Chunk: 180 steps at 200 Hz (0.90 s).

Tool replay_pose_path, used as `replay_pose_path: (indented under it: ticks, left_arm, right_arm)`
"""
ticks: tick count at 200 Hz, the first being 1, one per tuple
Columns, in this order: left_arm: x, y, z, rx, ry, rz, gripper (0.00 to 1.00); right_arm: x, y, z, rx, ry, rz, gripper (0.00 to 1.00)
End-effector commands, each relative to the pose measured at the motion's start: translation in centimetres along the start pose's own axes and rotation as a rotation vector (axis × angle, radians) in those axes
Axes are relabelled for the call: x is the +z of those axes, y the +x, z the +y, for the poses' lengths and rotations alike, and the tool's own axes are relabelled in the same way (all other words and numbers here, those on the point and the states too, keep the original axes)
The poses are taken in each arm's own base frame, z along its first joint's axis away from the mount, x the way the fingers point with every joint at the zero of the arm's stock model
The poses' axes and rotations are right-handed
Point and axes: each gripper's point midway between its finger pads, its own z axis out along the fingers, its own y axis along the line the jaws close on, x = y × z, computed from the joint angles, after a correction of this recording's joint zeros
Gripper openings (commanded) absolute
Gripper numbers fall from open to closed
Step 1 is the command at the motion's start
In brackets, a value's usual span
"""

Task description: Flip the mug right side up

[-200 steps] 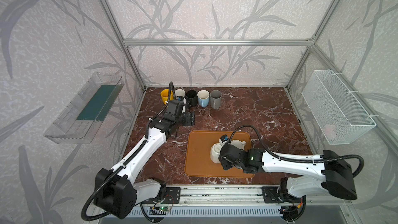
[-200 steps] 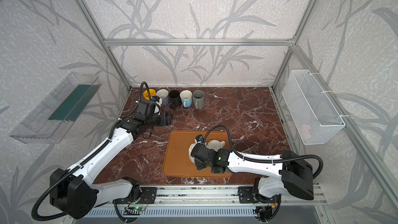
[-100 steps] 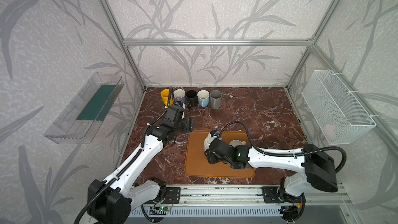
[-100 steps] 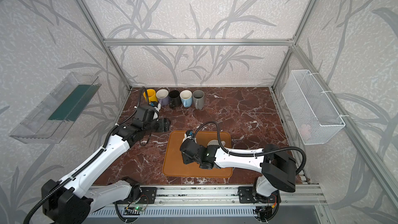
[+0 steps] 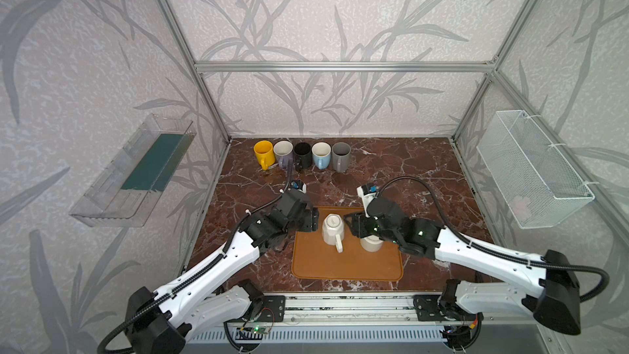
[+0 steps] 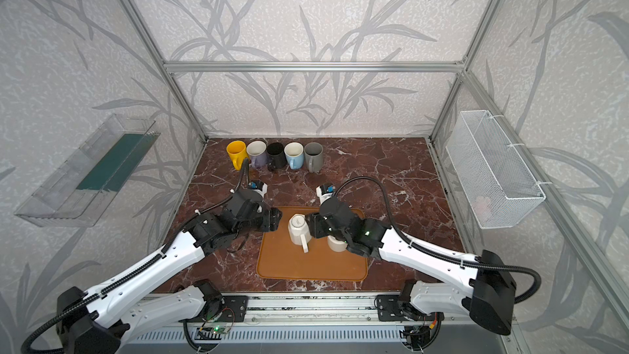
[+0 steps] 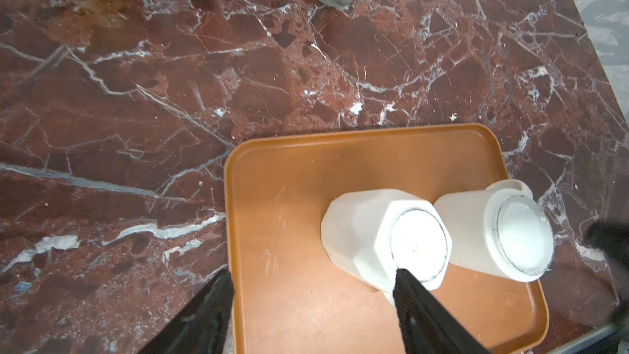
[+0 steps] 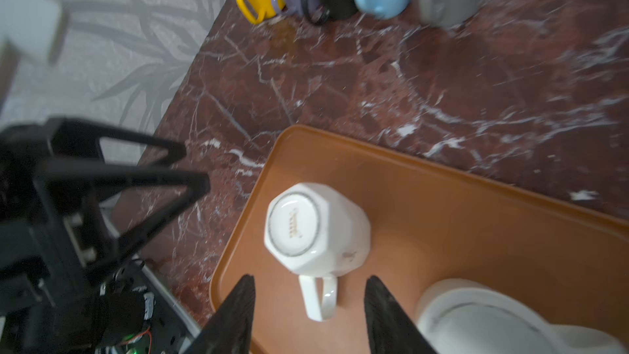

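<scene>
Currently a white mug (image 5: pixel 333 229) is sitting upside down on the orange tray (image 5: pixel 340 269).
It is standing base-up near the tray's far left corner, handle pointing toward the tray's near edge; the left gripper (image 5: pixel 311 221) and right gripper (image 5: pixel 350 224) are hovering on either side of it, jaws apart, gripping nothing.

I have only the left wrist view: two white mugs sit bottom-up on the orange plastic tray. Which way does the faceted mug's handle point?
Observer: In both top views the white faceted ceramic mug has its handle pointing toward the front metal rail.
Operator: Is the right gripper holding anything?
Observer: No. The right wrist view shows the right gripper open and empty.
Operator: And the coloured mugs at the back?
Observer: In both top views the five coloured mugs stand upright, openings up.
</scene>
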Motion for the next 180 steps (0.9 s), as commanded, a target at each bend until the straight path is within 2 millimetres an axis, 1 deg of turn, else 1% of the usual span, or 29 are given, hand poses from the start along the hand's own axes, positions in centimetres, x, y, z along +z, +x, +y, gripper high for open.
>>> replay_pose_path:
  ticks: [1, 21, 45, 70, 81, 117, 127, 144, 180]
  left_arm:
    - [-0.1, 0.7, -0.4, -0.104, -0.025, -0.027, 0.75]
    - [-0.1, 1.8, -1.7, -0.130, -0.016, -0.039, 0.75]
    - [0.7, 3.5, -3.3, -0.179, 0.019, -0.020, 0.74]
    - [2.0, 5.0, -5.4, -0.174, 0.034, 0.019, 0.74]
    - [2.4, 5.4, -6.1, -0.163, 0.031, 0.030, 0.74]
    - [4.4, 7.1, -7.9, -0.107, 0.028, 0.101, 0.73]
    - [4.9, 7.6, -7.5, -0.062, -0.020, 0.135, 0.73]
    - [5.0, 8.1, -6.6, -0.004, -0.096, 0.176, 0.71]
    - [4.8, 8.4, -4.7, 0.041, -0.179, 0.184, 0.65]
  right_arm:
    - [-1.1, 1.5, -4.5, -0.028, 0.100, 0.084, 0.53]
    - [-1.9, 1.0, -6.5, 0.002, 0.130, 0.079, 0.54]
    - [-2.4, 0.9, -7.8, 0.020, 0.154, 0.072, 0.54]
    - [-2.2, 1.0, -8.2, 0.035, 0.152, 0.077, 0.55]
    - [-2.1, 1.2, -8.2, 0.035, 0.149, 0.083, 0.55]
    - [-2.0, 1.4, -8.4, 0.036, 0.151, 0.088, 0.55]
    - [-2.0, 1.5, -8.5, 0.038, 0.152, 0.088, 0.55]
    - [-2.0, 1.7, -8.6, 0.039, 0.152, 0.087, 0.55]
    - [-2.0, 2.0, -8.9, 0.044, 0.157, 0.091, 0.55]
